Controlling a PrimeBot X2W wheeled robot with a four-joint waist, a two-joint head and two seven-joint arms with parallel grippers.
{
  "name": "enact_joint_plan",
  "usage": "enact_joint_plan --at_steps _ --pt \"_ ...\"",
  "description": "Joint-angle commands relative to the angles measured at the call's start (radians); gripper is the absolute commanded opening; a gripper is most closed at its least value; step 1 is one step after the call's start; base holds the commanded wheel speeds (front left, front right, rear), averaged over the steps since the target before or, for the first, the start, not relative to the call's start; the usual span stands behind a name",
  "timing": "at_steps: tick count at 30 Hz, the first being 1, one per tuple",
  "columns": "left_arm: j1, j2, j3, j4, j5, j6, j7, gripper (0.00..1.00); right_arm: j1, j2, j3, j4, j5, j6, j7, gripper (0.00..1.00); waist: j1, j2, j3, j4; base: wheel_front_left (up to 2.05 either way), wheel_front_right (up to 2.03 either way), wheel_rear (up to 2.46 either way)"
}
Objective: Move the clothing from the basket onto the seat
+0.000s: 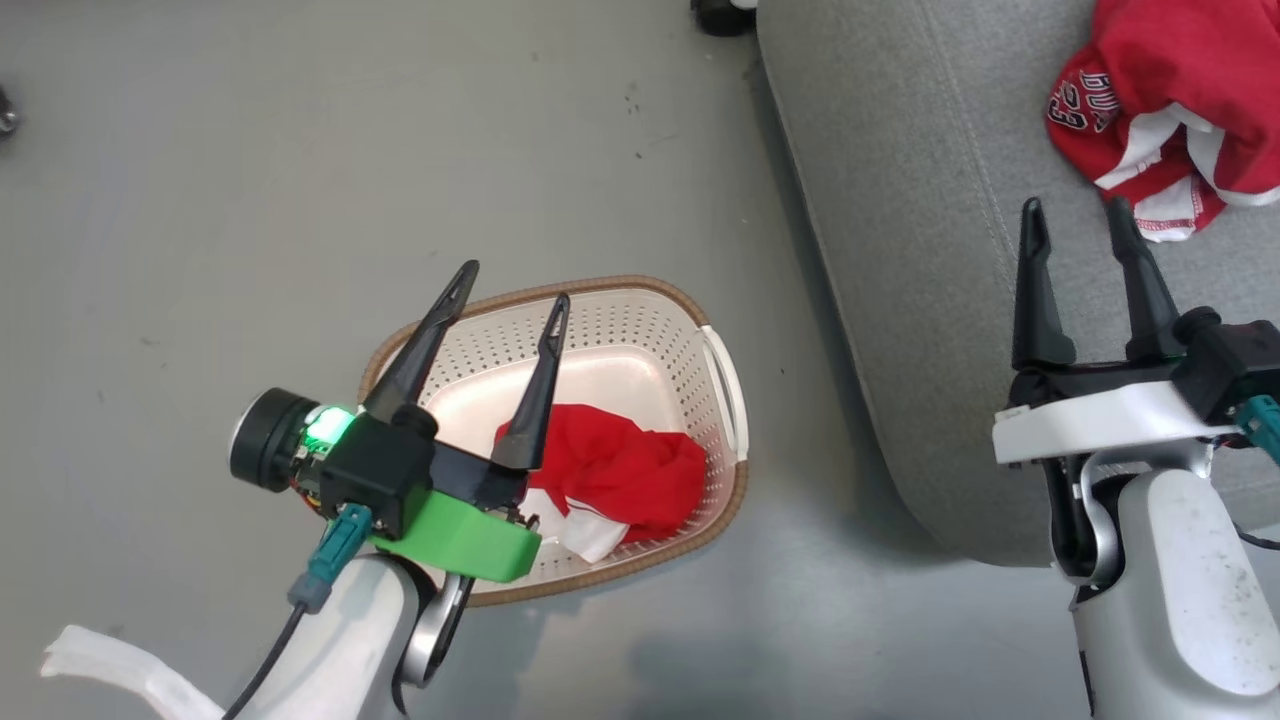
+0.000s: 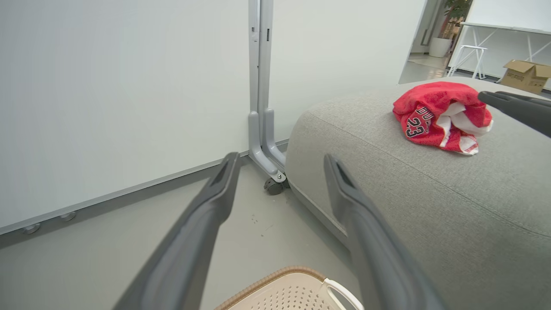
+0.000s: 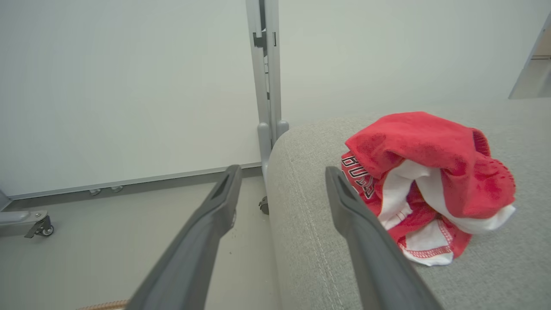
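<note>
Resting inside the basket is red clothing.

bright, even, diffuse light; soft shadows lie on the floor beside the basket and seat. head view sharp; wrist views bend at the edges, near fingers blurred.

We took it for an office or lab: white partition panels on a castered grey post, bare grey floor, and beyond, a white table, cardboard box and potted plant.
</note>
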Motion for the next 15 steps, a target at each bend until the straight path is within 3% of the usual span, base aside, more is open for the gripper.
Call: enact_joint_plan --at_steps 1,8,15 --pt "0.022 -0.004 0.018 0.003 -0.008 0.013 -0.007 1.0 0.026 -0.002 0.015 -0.014 0.003 -0.001 -0.003 1.0 0.0 -0.0001 -0.055 0.064 0.0 0.0 0.0" --pt "0.094 -0.036 0.187 -0.038 -0.02 0.058 -0.007 1.0 0.084 -0.002 0.111 -0.103 0.002 -0.001 0.026 1.0 0.0 -0.0001 -0.115 0.139 0.0 0.0 0.0" --pt "0.179 -0.075 0.323 -0.058 0.009 0.042 -0.007 1.0 0.152 -0.002 0.13 -0.162 0.001 -0.001 0.069 1.0 0.0 -0.0001 -0.169 0.183 0.0 0.0 0.0"
